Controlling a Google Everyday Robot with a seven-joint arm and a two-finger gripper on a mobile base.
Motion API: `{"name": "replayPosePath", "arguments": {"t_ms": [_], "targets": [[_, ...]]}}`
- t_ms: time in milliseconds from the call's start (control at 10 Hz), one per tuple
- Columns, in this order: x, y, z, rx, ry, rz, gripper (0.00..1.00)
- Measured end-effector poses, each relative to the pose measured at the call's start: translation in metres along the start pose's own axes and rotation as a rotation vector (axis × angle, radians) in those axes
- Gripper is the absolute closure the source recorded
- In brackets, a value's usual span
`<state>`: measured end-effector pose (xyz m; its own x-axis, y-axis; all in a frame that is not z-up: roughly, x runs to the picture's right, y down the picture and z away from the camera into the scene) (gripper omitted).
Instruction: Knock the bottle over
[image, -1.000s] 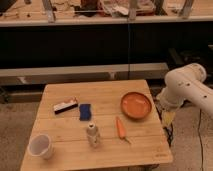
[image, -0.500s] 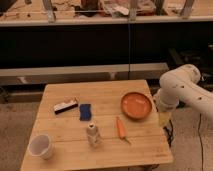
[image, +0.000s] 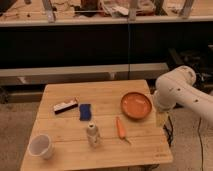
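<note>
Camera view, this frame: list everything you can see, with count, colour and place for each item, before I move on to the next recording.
table: one, light wood, centre of the view
bottle: one, pale beige with whitish cap, upright, front middle of the table
cup: one, white, front left corner of the table
carrot: one, orange, lying right of the bottle
plate: one, orange, right side of the table
blue block: one, blue, behind the bottle
dark bar: one, dark with a pale strip, left of the blue block
counter: one, cluttered, across the background
arm: one, white, right of the table
gripper: one, pale, hanging at the table's right edge, beside the plate
</note>
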<state>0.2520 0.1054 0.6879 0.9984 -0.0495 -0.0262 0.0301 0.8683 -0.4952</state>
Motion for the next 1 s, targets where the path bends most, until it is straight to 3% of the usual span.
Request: {"name": "replayPosePath", "arguments": {"t_ms": [1000], "targets": [[-0.033,0.001,0.006,0.079,0.012,-0.12,0.2]]}}
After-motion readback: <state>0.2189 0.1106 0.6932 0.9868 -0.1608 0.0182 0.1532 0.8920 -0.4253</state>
